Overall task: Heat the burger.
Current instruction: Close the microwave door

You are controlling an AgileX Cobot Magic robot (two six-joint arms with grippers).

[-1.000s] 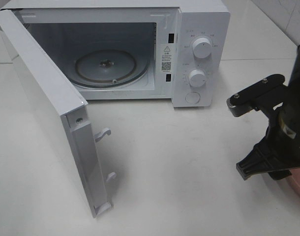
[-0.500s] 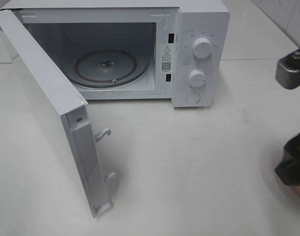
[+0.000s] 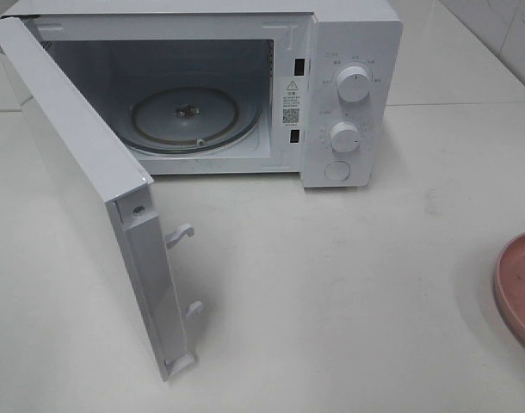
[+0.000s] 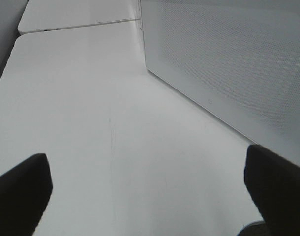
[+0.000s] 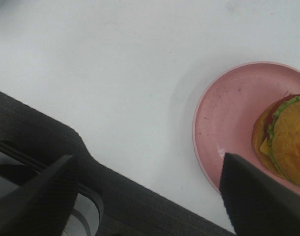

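A white surface [image 3: 348,292] carries a white microwave [image 3: 348,52] at its far side, the door [image 3: 82,189] swung wide open toward the near left. A pink round plate [image 3: 519,284] lies on the surface at the right edge of the high view, well apart from the microwave.

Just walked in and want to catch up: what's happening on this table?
A white microwave stands with its door swung wide open and its glass turntable bare. The round burger with golden-brown bun sits on a pink round plate at the table's right edge, untouched. The right gripper hovers open near the plate, holding nothing. The left gripper is open beside the door, also empty.
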